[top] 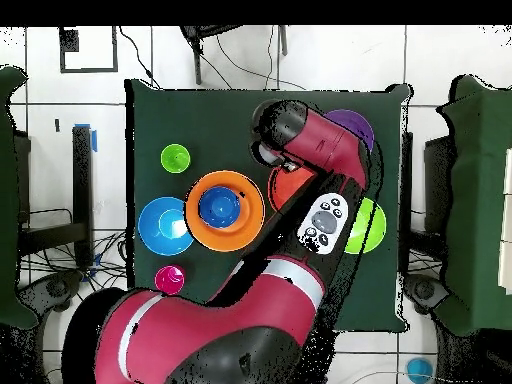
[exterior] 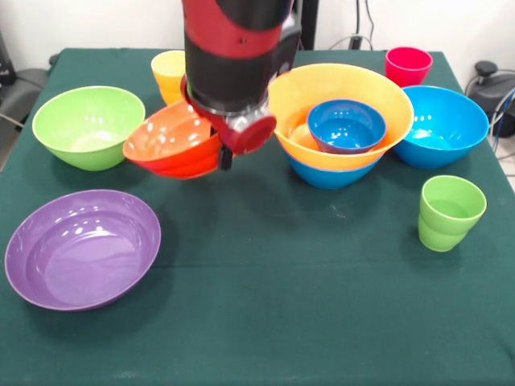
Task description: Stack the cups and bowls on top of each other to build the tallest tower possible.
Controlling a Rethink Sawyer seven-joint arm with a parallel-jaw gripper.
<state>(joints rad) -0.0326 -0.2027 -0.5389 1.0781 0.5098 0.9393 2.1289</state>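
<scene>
My gripper [exterior: 223,153] is mostly hidden under the red wrist and is shut on the right rim of the orange-red bowl [exterior: 173,146], which hangs tilted just above the cloth. From overhead only a sliver of that bowl [top: 283,190] shows beside the arm. The tower [exterior: 338,121] stands to the right of it: a blue bowl [exterior: 331,174] lowest, the large yellow-orange bowl [exterior: 354,88] in it, and a small blue bowl [exterior: 346,125] inside. The yellow cup [exterior: 167,72] stands behind the held bowl. The red-pink cup [exterior: 408,64] and the light green cup [exterior: 451,211] stand apart.
A lime green bowl [exterior: 88,125] sits at the left and a wide purple bowl [exterior: 80,245] at the front left. Another blue bowl [exterior: 444,125] sits right of the tower. All of it rests on the green cloth of the table [exterior: 282,322].
</scene>
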